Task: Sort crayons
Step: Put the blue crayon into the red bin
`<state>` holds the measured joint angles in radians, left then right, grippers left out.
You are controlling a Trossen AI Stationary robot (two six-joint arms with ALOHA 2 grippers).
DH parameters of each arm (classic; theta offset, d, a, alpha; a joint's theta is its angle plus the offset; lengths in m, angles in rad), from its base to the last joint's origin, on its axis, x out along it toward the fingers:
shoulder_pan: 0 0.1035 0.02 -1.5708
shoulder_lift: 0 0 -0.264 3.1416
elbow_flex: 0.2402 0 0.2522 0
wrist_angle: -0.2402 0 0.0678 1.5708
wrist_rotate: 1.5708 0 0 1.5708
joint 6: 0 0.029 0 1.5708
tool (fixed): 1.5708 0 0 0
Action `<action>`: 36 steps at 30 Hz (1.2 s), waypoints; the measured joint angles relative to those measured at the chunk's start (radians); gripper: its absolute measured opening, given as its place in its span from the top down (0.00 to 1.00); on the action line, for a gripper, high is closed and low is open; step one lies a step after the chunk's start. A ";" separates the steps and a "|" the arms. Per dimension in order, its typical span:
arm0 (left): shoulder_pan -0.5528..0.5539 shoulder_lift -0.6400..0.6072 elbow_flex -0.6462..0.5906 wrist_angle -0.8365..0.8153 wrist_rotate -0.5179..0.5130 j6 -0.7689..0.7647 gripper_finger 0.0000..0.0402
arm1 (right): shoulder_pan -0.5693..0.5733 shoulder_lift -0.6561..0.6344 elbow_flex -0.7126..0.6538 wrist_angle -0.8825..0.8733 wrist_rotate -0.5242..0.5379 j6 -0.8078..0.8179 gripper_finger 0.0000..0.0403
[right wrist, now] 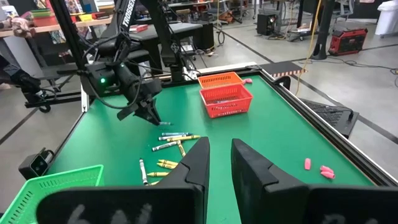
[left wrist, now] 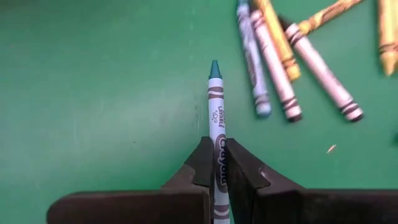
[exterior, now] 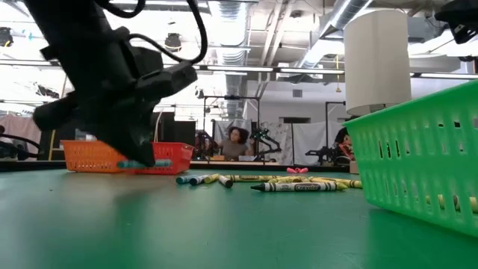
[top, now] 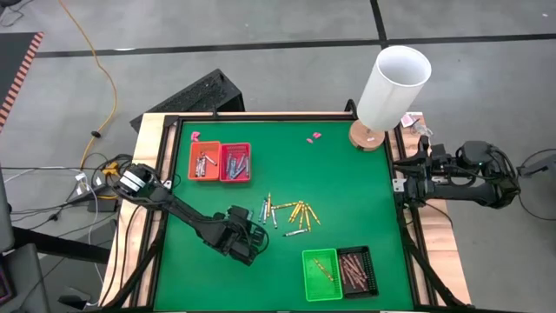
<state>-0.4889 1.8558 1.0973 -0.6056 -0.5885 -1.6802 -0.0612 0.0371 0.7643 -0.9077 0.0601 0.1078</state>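
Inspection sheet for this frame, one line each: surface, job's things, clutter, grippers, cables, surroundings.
Surface: green table, wooden edge.
Job's things: loose crayons mid-table; orange tray and red tray hold some; green tray and black tray too.
Clutter: pink scraps; white cylinder on a wooden base.
Grippers: left gripper shut on a blue-tipped crayon; right gripper open, parked at the table's edge.
Cables: orange cable on the floor.
Surroundings: a person beyond the table.
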 joint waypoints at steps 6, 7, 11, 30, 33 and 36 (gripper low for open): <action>0.023 -0.044 0.000 -0.011 -0.067 0.069 0.99 | 0.000 0.000 0.000 0.000 0.000 0.000 0.83; 0.033 -0.053 0.000 -0.017 -0.067 0.082 0.99 | 0.000 0.000 0.000 0.000 0.000 0.000 0.83; 0.082 -0.094 0.000 -0.040 -0.073 0.147 0.99 | 0.000 0.000 0.000 0.000 0.000 0.000 0.83; 0.483 -0.256 0.000 -0.095 -0.114 0.578 0.98 | 0.000 0.000 0.000 0.000 0.000 -0.004 0.83; 0.552 -0.253 -0.009 -0.086 -0.075 0.625 0.98 | 0.000 0.000 0.000 -0.001 0.000 -0.003 0.83; 0.607 -0.252 -0.043 -0.077 -0.050 0.632 0.98 | 0.000 0.000 0.000 -0.001 0.000 -0.003 0.83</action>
<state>0.1181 1.6035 1.0542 -0.6830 -0.6389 -1.0484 -0.0616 0.0372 0.7639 -0.9085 0.0605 0.1043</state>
